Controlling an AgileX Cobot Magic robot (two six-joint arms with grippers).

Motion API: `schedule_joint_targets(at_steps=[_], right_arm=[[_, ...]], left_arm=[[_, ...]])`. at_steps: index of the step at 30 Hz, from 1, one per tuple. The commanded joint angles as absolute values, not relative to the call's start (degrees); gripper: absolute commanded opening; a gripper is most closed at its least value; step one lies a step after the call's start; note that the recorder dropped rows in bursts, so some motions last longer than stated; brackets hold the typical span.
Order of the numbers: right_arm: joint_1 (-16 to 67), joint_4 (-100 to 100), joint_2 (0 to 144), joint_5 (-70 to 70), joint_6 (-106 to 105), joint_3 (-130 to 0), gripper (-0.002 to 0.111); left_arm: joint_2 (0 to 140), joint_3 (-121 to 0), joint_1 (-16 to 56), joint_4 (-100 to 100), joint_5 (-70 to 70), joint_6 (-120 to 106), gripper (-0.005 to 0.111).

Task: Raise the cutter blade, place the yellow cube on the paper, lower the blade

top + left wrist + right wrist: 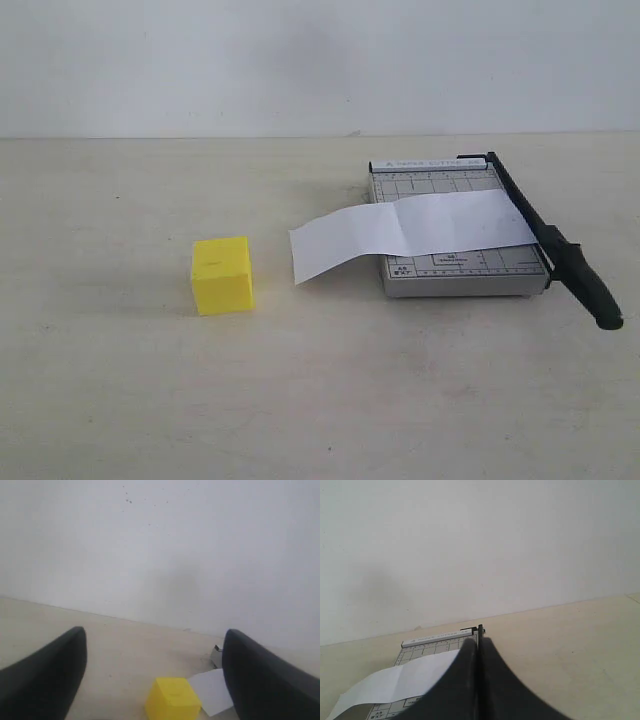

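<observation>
On the grey base (pixel 440 277) lies the paper (pixel 410 232), cutter blade (pixel 560 255) down; yellow cube (pixel 223 275) apart.
Left gripper (pixel 155 645) spread wide, empty; right gripper (pixel 478 647) pressed closed, empty.

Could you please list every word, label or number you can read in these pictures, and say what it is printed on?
No text is legible.
Trimmer base, strip along its far edge: a line of print, too blurred to read.
Trimmer base, grid face: small labels, too small to read.
The paper and the yellow cube: plain, no text visible.
</observation>
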State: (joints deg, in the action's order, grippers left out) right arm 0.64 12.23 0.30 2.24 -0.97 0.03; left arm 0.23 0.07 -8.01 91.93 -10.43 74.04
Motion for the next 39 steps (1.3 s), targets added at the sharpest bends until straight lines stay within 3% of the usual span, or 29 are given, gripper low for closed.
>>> schedule_joint_targets(at_steps=[1, 8, 39], right_arm=[[0.62, 11.89, 0.00, 1.89, -1.21, 0.00, 0.000], [0.62, 11.89, 0.00, 1.89, -1.21, 0.00, 0.000], [0.62, 11.89, 0.00, 1.77, -1.21, 0.00, 0.000]], left_arm=[[0.00, -0.38, -8.32, 88.99, -12.47, 74.10, 0.071], [0.00, -0.38, -8.32, 76.05, -13.46, 74.10, 0.071], [0.00, -0.38, -8.32, 83.38, -12.28, 62.43, 0.071]])
